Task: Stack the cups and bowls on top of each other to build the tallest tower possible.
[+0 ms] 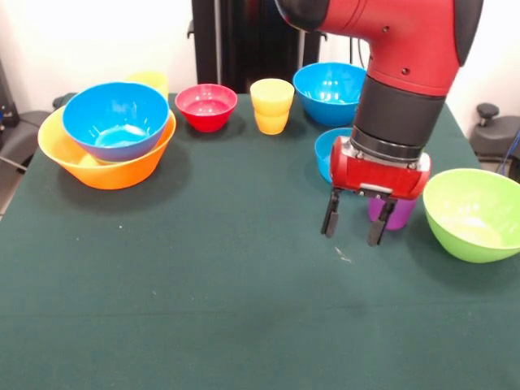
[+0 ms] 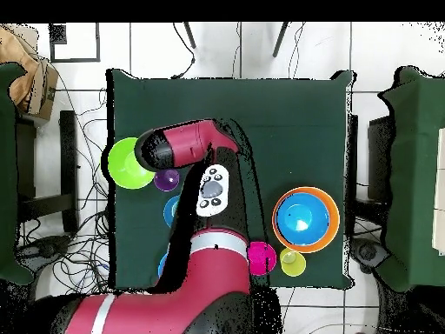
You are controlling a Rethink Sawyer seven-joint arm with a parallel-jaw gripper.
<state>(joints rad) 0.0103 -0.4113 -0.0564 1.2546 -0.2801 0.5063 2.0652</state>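
end effector (image 1: 353,223): fingers spread, empty, just above worktop (image 1: 203,284) before purple cup (image 1: 398,213); tower (image 1: 110,134): blue bowl in orange; step: approaching cup; next: straddle, close.

One camera faces the dark green cloth-covered table (image 1: 203,309) low and close, another looks straight down from high above it (image 2: 287,113), both sharing its top.

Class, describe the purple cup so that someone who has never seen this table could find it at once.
Start at the red arm and follow it down to the end effector, which hangs open above the green cloth. Just behind it stands the purple cup, between a lime bowl and a small blue bowl. It is the only purple thing, and taller than wide.
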